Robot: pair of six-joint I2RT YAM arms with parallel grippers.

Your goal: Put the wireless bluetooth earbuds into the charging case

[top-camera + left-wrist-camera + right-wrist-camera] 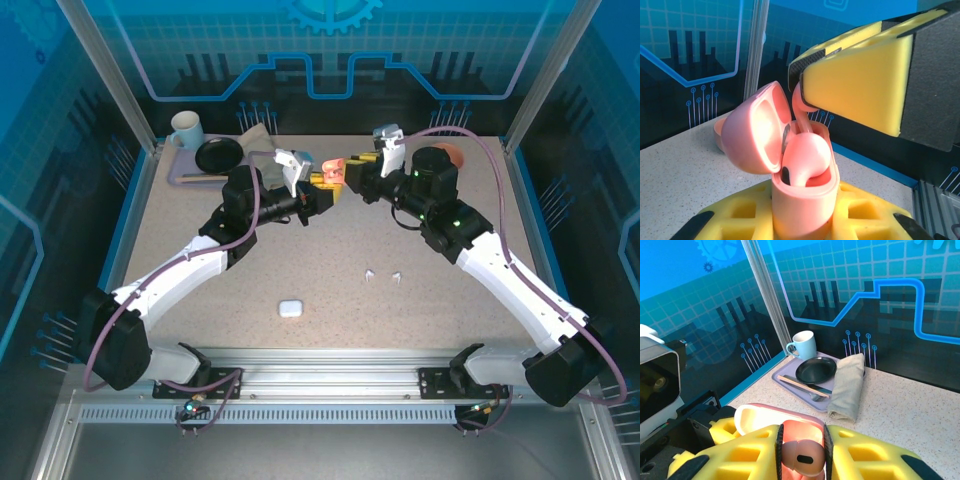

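My left gripper (802, 212) is shut on the base of a salmon-pink charging case (802, 200), held upright with its lid (752, 130) swung open to the left. One pink earbud (807, 152) sits in the case. My right gripper (802, 456) is shut on a second pink earbud (802, 457), directly over the open case (762, 415), with its stem reaching down into the case mouth (801, 102). Both grippers meet above the back middle of the table (335, 178). Two white earbuds (371, 275) (398, 276) lie on the table, and a closed white case (291, 308) lies nearer the front.
A lilac tray (185, 178) at the back left carries a pale mug (186, 128), a black plate (219, 153), cutlery (810, 387) and a folded napkin (847, 385). A pink rounded object (452, 155) sits behind the right arm. Frame posts and blue walls ring the table.
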